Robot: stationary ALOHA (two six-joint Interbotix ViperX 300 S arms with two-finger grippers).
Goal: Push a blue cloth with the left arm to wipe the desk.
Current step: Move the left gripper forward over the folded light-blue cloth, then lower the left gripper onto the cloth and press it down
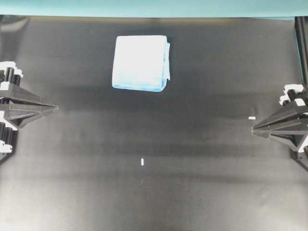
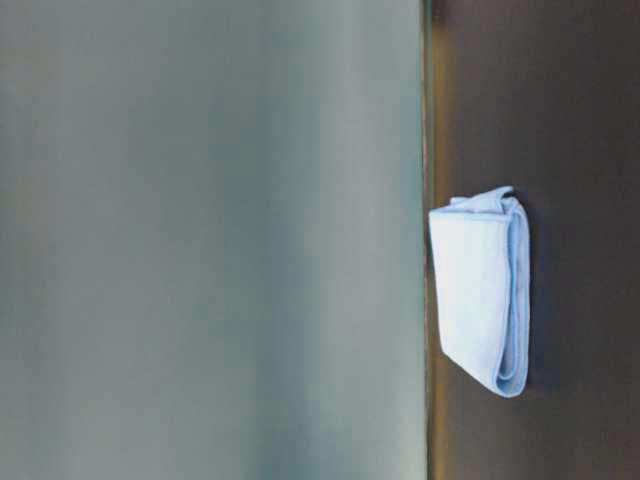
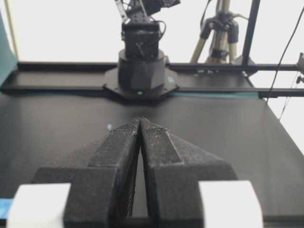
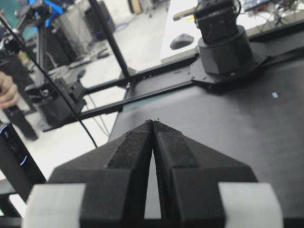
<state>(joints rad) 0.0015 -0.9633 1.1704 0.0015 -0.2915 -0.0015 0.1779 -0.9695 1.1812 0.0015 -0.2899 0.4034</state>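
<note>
- Since the folded, soft, pale blue cloth [image 1: 141,63] is lying alone and untouched, the wiping is judged not to have begun yet; the step in hand looks like the very start, before any reach.
- The cloth is seen on the far part of the big, flat, matte black desk [image 1: 154,192], near the teal strip [image 1: 154,8] along the back edge, a little left of the middle in the overhead view.
- From table level the cloth is seen as a thick folded pad, with its layers showing at one side; whether it is damp cannot be told, because that view is blurry.
- The black, pointed left gripper [image 1: 54,108] is held at the left edge of the desk, well apart from the cloth, with its jaws pressed together and nothing between them.
- The black, pointed right gripper [image 1: 254,130] is parked at the right edge, also clenched on nothing, near a small white tape mark [image 1: 251,117].
- For the next move, the left arm would need to be brought forward and toward the back edge, then lowered beside the cloth.
- A gentle sideways push along the desk is called for, so the folded pad is slid flat and not tipped open.
</note>
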